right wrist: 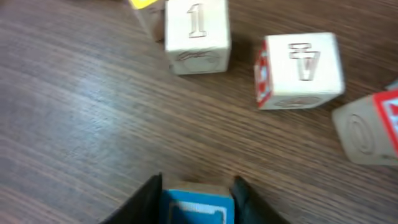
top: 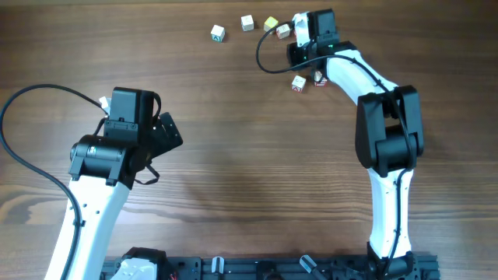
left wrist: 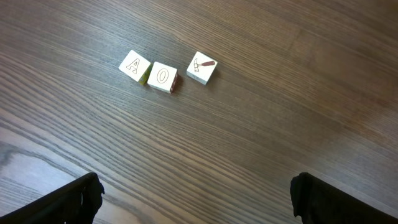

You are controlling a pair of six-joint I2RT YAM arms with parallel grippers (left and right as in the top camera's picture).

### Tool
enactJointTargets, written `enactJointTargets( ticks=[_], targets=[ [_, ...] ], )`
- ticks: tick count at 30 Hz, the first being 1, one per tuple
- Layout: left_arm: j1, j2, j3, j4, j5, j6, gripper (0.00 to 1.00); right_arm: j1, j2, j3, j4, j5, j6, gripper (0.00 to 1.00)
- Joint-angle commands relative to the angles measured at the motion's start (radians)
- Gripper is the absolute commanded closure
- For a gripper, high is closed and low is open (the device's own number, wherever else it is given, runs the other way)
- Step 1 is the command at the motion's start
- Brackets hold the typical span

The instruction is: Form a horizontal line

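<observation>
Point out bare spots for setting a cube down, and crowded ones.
Bare: the wide middle of the table between the left arm and right arm, and the far-left corner beyond the leftmost cube. Crowded: the far edge around the right hand, closed on a blue cube, where loose cubes cluster.

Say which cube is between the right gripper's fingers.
The blue-faced cube, lowest in the right wrist view; the cube marked 1 and the cube marked 4 lie free beyond it.
</observation>
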State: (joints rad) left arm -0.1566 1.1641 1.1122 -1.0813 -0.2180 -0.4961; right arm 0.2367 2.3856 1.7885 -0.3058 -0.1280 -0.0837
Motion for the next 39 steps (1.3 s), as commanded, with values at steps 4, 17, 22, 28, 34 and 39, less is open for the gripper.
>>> enactJointTargets(
  ticks=[4,17,22,28,34,39],
  targets=[
    [0.004,-0.005,0.009,-0.001,0.005,-0.013,0.0,0.011,-0.026,0.011,-0.018,0.004,0.052,0.81],
    [0.004,-0.005,0.009,-0.001,0.005,-0.014,0.0,0.047,-0.341,0.009,-0.135,-0.465,0.485,0.85],
    [0.004,-0.005,0.009,-0.001,0.005,-0.014,0.0,0.166,-0.319,-0.033,-0.215,-0.451,0.535,0.86],
    [0.004,-0.005,0.009,-0.001,0.005,-0.014,0.0,0.346,-0.251,-0.043,-0.22,-0.363,0.665,0.87],
    [0.004,-0.005,0.009,-0.001,0.005,-0.013,0.0,0.449,-0.138,-0.043,-0.147,-0.391,0.8,0.86],
    [0.004,-0.005,0.009,-0.001,0.005,-0.014,0.0,0.458,-0.035,-0.043,0.038,-0.592,0.925,0.86]
  ],
)
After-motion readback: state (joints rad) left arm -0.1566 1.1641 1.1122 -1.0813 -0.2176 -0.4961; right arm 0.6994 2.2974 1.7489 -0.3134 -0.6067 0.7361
